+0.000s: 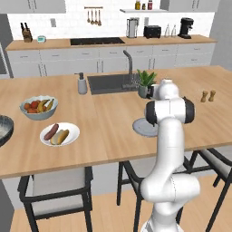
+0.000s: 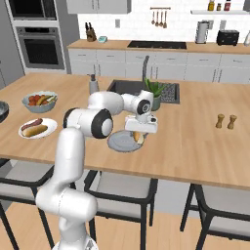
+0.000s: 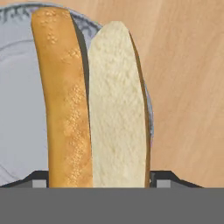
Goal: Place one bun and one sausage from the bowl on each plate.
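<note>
The hand (image 2: 139, 134) hangs low over the grey plate (image 2: 118, 142), which sits near the front edge of the bench (image 2: 195, 141), just in front of the sink. In the hand view a split bun (image 3: 94, 109), golden crust on one side and pale crumb on the other, runs lengthwise between the 2 fingertips (image 3: 37, 178) and fills the gap between them. So the hand stands fairly wide and seems closed on the bun, though I cannot tell for sure that the pads press it. The bun lies over the plate's right rim in that view.

Toward the bench's left edge the white plate (image 1: 72, 136) already carries 1 bun and 1 sausage (image 1: 50, 132). The dark bowl (image 1: 3, 129) sits at the far left edge.

The bun is likely light, soft and easily squashed, with a dry crust that should not slip. Holding it across its middle, over the 2 halves together, looks right. The sausage would be firmer, smoother and prone to roll; take it at mid-length.
</note>
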